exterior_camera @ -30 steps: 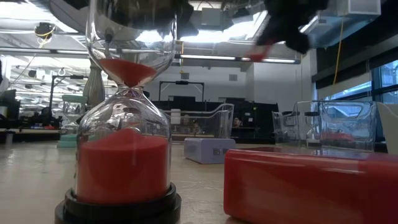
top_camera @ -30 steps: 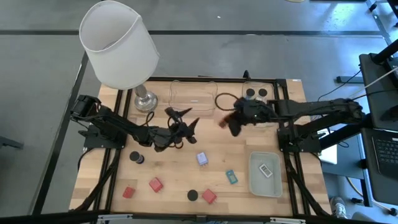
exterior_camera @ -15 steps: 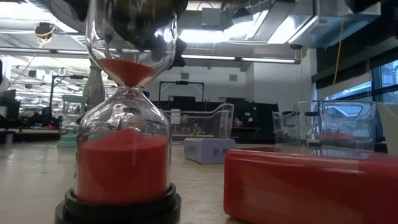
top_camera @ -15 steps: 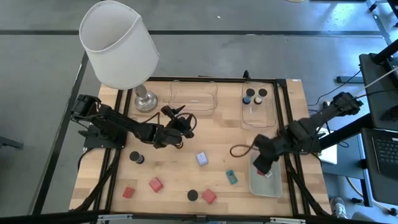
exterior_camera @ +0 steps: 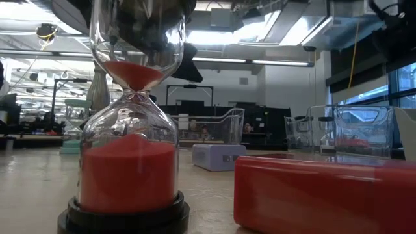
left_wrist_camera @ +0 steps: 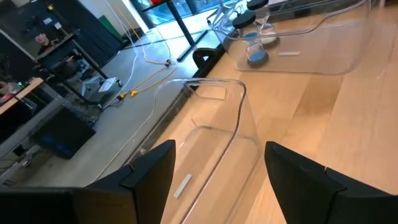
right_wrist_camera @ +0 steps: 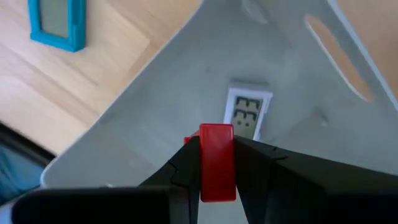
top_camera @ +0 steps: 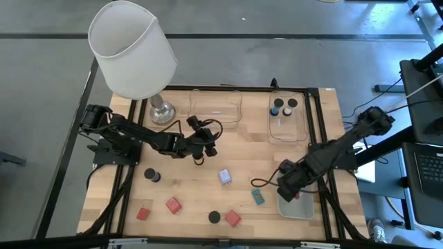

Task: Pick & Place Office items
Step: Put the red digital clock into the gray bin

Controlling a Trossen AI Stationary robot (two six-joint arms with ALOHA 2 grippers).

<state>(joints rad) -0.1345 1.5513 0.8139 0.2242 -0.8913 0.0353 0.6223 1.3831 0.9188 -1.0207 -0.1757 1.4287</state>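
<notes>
Right gripper (right_wrist_camera: 217,163) is clamping a small red block (right_wrist_camera: 217,163) between closed-down fingers, hovering over the pale-green tray (top_camera: 285,205), where a white flat timer (right_wrist_camera: 247,116) is lying; a teal flat rectangle (top_camera: 257,197) is sitting just beside the tray on the worktop (top_camera: 242,145). Left gripper (left_wrist_camera: 217,168) is hanging spread wide and empty near the clear tray (top_camera: 214,105)

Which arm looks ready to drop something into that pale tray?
The right one: its gripper holds a red block right above the pale tray. The left gripper is open by the clear tray.
</notes>
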